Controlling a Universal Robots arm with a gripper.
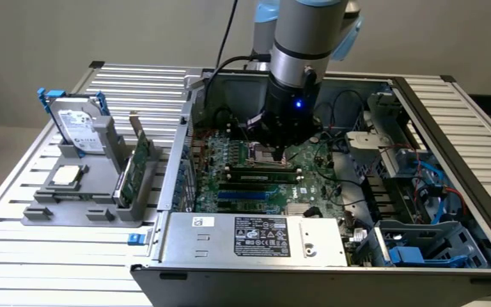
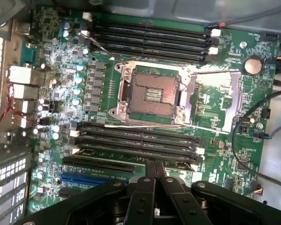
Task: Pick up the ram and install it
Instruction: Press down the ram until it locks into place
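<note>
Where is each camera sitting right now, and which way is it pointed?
Exterior view: off the arm, above and outside the open computer case, looking down into it; the arm's grey body and the tool show over the motherboard, with a parts stand at the exterior view's left.
Wrist view: on the wrist, looking straight down at the motherboard; the tool shows.
Shared: the motherboard, its empty processor socket and black slots.
</note>
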